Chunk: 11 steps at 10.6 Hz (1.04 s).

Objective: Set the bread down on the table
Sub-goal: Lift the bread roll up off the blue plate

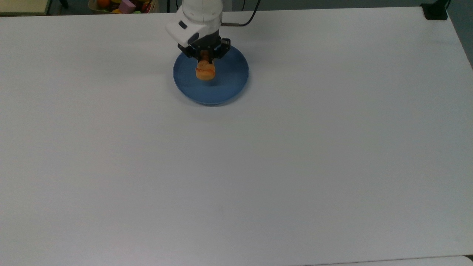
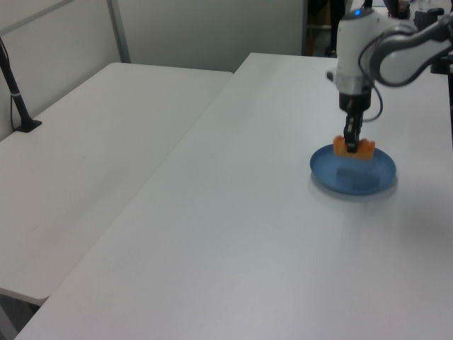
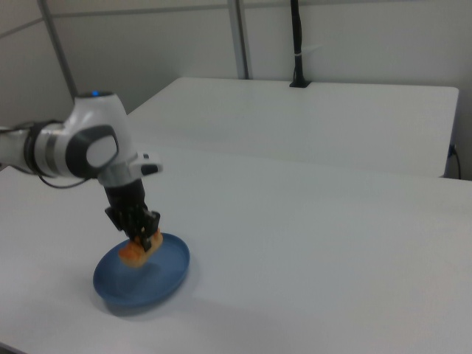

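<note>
Gripper point(image 1: 205, 58) in the upper centre of the top view, jaws clamped on the bread point(image 1: 205, 70), pinched from above across its short sides so the loaf hangs below the fingers. In the left view the bread point(image 2: 354, 147) sits at right of frame, lifted clear of the blue plate point(image 2: 368, 181), with a gap and a shadow on the plate under it. In the right view the bread point(image 3: 140, 248) is lower left, tilted, one end drooping toward the plate point(image 3: 166, 278); looks like the grip is near the middle, with bread sticking out on both sides of the fingers. Bread is directly over the plate, not over bare table point(image 1: 295, 166), so my read is the lift step is in hand and the carry sideways is not yet done. Bread looks small, oblong, golden-orange, lumpy glazed top with paler streaks, much smaller than the plate. Likely light and a bit soft; could swing or slip from that grip near the middle
</note>
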{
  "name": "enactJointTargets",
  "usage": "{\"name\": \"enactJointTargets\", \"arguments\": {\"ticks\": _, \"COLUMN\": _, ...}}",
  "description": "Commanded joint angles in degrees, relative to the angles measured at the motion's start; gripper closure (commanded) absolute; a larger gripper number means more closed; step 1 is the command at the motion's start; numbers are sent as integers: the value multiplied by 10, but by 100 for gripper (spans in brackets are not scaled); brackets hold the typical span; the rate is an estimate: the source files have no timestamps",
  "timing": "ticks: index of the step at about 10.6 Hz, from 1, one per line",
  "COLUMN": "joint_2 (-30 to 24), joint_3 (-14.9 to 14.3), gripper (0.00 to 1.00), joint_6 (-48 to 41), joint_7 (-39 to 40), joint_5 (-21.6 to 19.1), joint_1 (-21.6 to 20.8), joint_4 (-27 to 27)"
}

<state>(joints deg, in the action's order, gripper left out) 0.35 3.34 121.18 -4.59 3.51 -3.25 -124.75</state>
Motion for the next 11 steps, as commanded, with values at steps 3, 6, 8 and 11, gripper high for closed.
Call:
{"name": "enactJointTargets", "arguments": {"ticks": 3, "joint_2": -40, "joint_3": -5, "gripper": 71, "joint_6": -174, "joint_7": 3, "joint_5": 2, "joint_1": 2, "joint_4": 135}}
{"name": "enactJointTargets", "arguments": {"ticks": 6, "joint_2": -56, "joint_3": -2, "gripper": 70, "joint_6": -179, "joint_7": 0, "joint_5": 0, "joint_1": -4, "joint_4": 140}}
{"name": "enactJointTargets", "arguments": {"ticks": 8, "joint_2": -59, "joint_3": 11, "gripper": 70, "joint_6": -174, "joint_7": -7, "joint_5": -1, "joint_1": -19, "joint_4": 130}}
{"name": "enactJointTargets", "arguments": {"ticks": 11, "joint_2": -58, "joint_3": 63, "gripper": 70, "joint_6": -123, "joint_7": -97, "joint_5": -2, "joint_1": -35, "joint_4": 98}}
